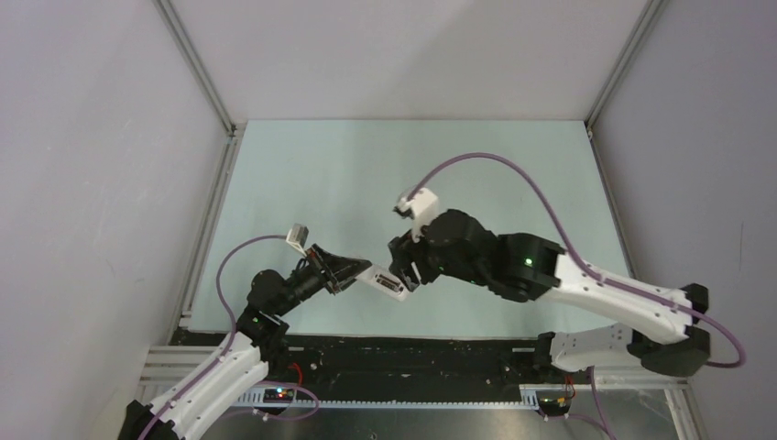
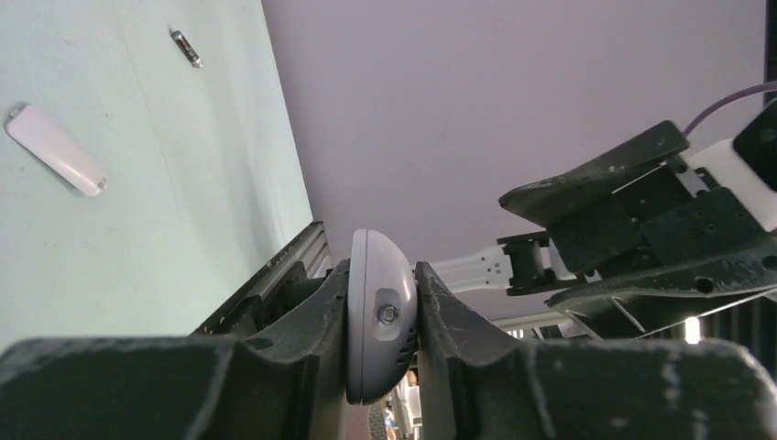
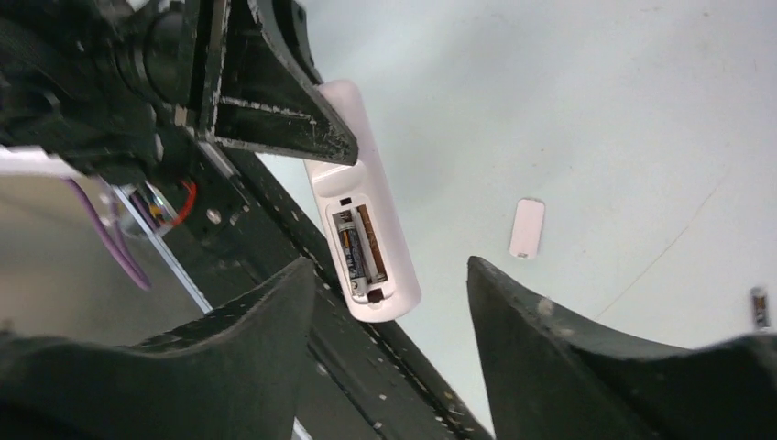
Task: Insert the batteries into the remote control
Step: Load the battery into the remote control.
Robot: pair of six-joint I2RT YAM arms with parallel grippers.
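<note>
Remote control (image 3: 366, 240) hangs high over the table (image 1: 321, 183), its rounded end clamped in the left gripper (image 2: 380, 275), fingers closed tight on it. One battery (image 3: 352, 253) sits in its open compartment (image 3: 360, 249), label unreadable; the neighbouring slot shows its brown floor. Right gripper (image 3: 389, 266) stands with fingers apart beside the remote's compartment end, holding nothing. Beyond the remote, the cover (image 3: 527, 228) and a second battery (image 3: 759, 307) lie on the table.

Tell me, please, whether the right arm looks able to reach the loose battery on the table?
Probably yes: the right gripper has its jaws open and empty, and the battery lies alone on the table, apart from the cover.
</note>
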